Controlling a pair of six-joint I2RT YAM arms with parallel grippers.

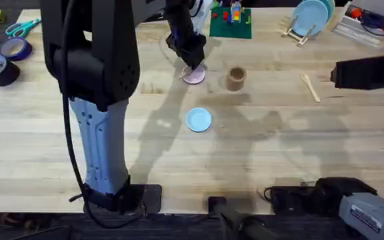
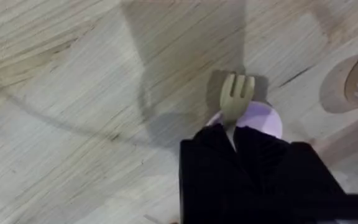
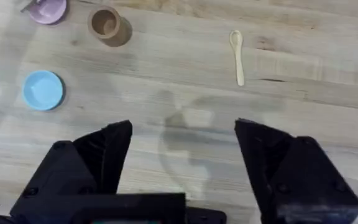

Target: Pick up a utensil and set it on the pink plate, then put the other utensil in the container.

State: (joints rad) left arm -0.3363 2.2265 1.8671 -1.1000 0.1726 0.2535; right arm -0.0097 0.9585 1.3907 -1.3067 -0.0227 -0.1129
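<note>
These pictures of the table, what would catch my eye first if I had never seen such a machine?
Probably the left gripper, its black fingers shut on a small wooden fork right above the pink plate at the table's far middle. Next, the right gripper hanging wide open, the wooden spoon lying loose on the wood to the right of the brown cup.

Wooden fork [image 2: 235, 98] poised tines-out over the pink plate [image 2: 263, 118]; spoon [image 3: 237, 55] flat on bench, apart from the upright brown container [image 3: 105, 23].

Fork [image 2: 236, 94] handle and most of pink plate [image 2: 261, 117] behind left tool [image 2: 235, 140].
</note>
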